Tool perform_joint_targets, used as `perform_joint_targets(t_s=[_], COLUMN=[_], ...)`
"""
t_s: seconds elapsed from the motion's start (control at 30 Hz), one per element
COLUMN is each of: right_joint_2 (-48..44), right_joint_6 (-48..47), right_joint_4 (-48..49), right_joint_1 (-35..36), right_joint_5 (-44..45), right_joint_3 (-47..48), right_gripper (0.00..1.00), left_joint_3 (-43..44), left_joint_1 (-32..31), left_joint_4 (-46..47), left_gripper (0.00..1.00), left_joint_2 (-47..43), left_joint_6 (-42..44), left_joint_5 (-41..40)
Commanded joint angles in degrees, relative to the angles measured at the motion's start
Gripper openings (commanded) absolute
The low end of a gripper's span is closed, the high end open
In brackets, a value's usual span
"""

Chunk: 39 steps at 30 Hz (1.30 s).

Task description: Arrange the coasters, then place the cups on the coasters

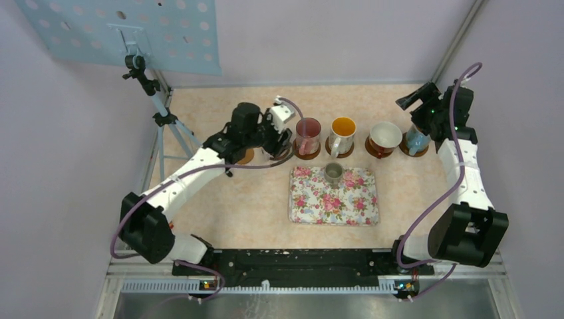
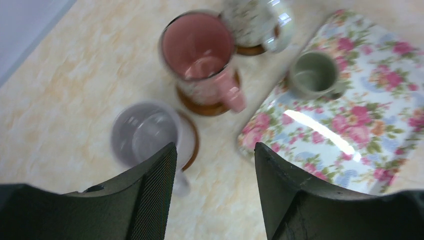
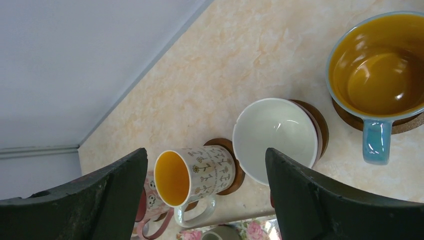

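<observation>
Five cups stand on brown coasters in a row. In the left wrist view the pale lavender cup (image 2: 145, 131) sits blurred on its coaster (image 2: 192, 145), just beyond my open left gripper (image 2: 215, 152), whose jaws hold nothing. Beyond it are the pink cup (image 2: 197, 47) (image 1: 308, 135) and the white cup with orange inside (image 1: 342, 133). The wide white cup (image 3: 274, 136) and the light blue cup (image 3: 380, 65) lie below my open, empty right gripper (image 3: 206, 150) (image 1: 411, 103). The small grey-green cup (image 1: 333, 173) stands on the floral tray (image 1: 336, 206). One bare coaster (image 1: 246, 157) peeks out beside the left arm.
A tripod (image 1: 159, 116) stands at the table's left edge, close behind the left arm. Walls close in the table at the back and on both sides. The floral tray lies in the middle, in front of the row of cups.
</observation>
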Motion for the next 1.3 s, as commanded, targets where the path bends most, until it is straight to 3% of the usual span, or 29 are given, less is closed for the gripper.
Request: perform_joint_targets(t_s=[0.0,0.2,0.37,0.47,0.53,0.63,0.93,1.27], right_joint_2=[-1.73,-2.01,-3.70,-4.52,-5.12,-5.64,-7.05,-7.51], right_joint_6=[-1.48,-1.76,-2.12,-1.71,-1.43,-1.46,-1.83,-1.72], right_joint_4=[0.62,-0.20,-0.30,0.08,0.78,1.39,1.43,1.45], right_joint_1=[0.03,0.03,0.03,-0.06,-0.06,-0.22,-0.83,-1.10], right_joint_5=[-0.71,-0.37,0.82,1.38,1.59,2.51,3.25,3.50], right_joint_3=[-0.47,-0.44,-1.39,-2.23,-2.73,-3.24,-4.14,-4.58], right_gripper=[0.86,0.86,0.86,0.87,0.87,0.87,0.87,0.87], left_joint_3=[5.07,5.82,6.64,6.59,6.45,7.54,16.83,19.80], left_joint_1=[-9.75,-20.28,-23.93,-24.50,-25.11,-25.74,-28.13,-28.37], left_joint_4=[-1.91,-1.21,0.37,2.96,4.34,5.35,1.40,-0.63], left_gripper=[0.64,0.69,0.73,0.91,0.93,0.90,0.83,0.72], left_joint_2=[3.39,9.87,15.37,18.44,19.24,21.35,30.59,34.16], left_joint_6=[0.30,-4.51,-13.00,-18.65,-19.96,-21.32,-26.11,-27.25], left_joint_5=[2.06,-5.15,-8.62,-7.42,-7.86,-8.16,-21.18,-27.72])
